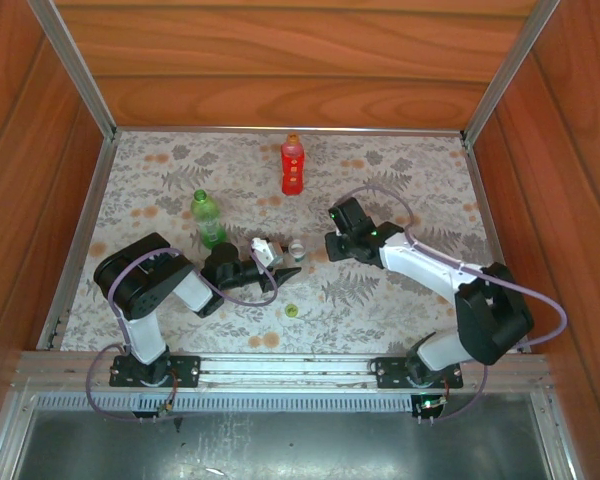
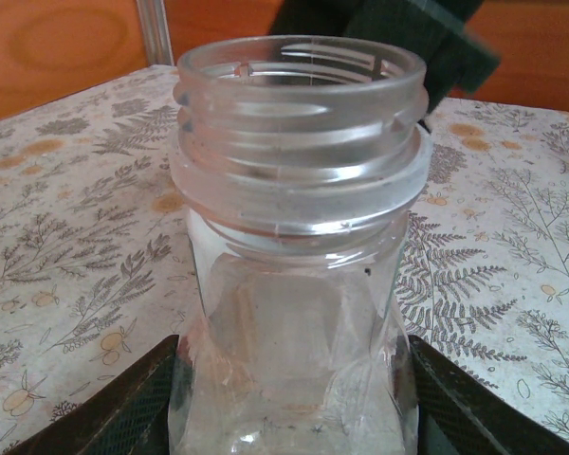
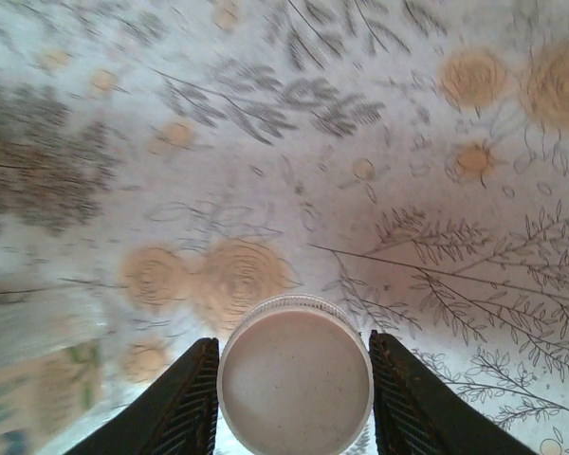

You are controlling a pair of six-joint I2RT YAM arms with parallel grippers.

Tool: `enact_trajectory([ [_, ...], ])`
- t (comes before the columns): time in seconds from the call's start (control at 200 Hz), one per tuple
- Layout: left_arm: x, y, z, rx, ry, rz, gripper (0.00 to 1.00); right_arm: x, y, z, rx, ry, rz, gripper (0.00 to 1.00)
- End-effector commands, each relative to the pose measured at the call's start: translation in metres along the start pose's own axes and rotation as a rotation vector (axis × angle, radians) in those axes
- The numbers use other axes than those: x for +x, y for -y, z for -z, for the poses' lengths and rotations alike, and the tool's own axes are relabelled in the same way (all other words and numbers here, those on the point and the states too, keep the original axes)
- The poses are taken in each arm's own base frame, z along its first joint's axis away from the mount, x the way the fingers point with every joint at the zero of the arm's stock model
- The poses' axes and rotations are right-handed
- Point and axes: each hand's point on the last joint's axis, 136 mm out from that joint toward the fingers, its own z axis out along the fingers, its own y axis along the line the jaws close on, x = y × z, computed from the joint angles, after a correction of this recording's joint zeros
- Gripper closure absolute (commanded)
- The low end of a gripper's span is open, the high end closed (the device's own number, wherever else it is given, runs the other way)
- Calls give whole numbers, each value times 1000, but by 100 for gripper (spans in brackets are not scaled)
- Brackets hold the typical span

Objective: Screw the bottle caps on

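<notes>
The left gripper clamps the clear bottle mid-table, its threaded neck bare. The right gripper pinches the white cap, not yet on. The red bottle looks capped. The yellow-green cap lies loose, so 2 caps seem left.

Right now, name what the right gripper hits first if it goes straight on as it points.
Likely the tablecloth: past the white cap it holds, the right gripper faces printed cloth; depth is unclear.

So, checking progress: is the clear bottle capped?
Uncapped: the clear bottle shows a bare threaded mouth; the white cap is off it.
</notes>
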Motion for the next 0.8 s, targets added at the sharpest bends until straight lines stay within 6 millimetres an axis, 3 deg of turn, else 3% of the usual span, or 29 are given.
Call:
enact_trajectory([
  [0.0,3,6,-2,29,-6,-4,43,-4,-13,27,-29,-12,63,57],
  [0.18,3,6,-2,31,-5,-3,43,-27,-49,67,-173,47,100,57],
  [0.355,3,6,-3,32,-6,-2,44,-37,-78,88,-280,62,137,57],
  [0.565,1,6,-6,42,-1,-7,44,-39,-101,91,-315,49,195,57],
  [0.795,1,6,-9,49,2,-11,43,-28,-106,83,-305,8,239,58],
])
